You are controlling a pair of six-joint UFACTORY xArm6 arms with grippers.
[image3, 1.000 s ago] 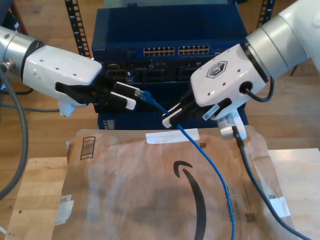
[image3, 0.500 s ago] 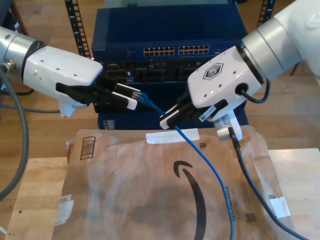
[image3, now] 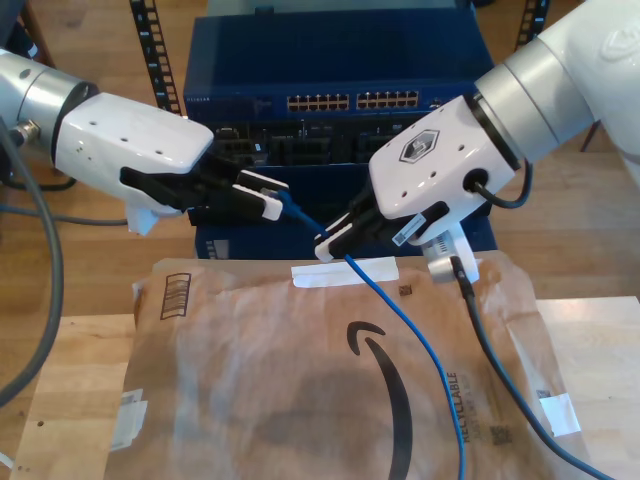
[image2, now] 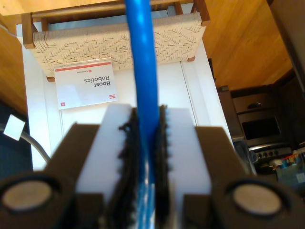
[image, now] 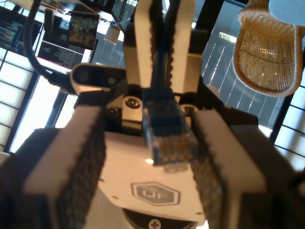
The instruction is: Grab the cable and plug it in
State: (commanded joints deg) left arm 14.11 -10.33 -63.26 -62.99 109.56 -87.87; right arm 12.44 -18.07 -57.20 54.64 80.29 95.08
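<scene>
- My first gripper (image3: 275, 200) comes in from the exterior view's left, just in front of the blue network switch (image3: 340, 100). Its jaws sit on either side of the cable's plug (image: 167, 138); in the first wrist view a gap shows between plug and pads, so they are not yet clenched on it.
- The cable (image3: 400, 320) is thin and bright blue. From the plug it runs a short way to my second gripper (image3: 335, 240), which stands directly in front of the switch, toward the exterior view's right.
- My second gripper's jaws are clenched on the cable: in the second wrist view the white pads (image2: 188, 143) press it from both sides, and the cable (image2: 143, 71) runs straight out from between them.
- Past my second gripper the cable hangs down in front of the switch and trails across the brown paper mailer (image3: 270, 390), which lies on the wooden bench (image3: 70, 380) in front of the switch.
- The switch's two blocks of ports (image3: 350, 102) lie behind and above both grippers, with the plug held apart from them.
- A thicker dark cable (image3: 500, 370) drops from the second arm across the mailer.
</scene>
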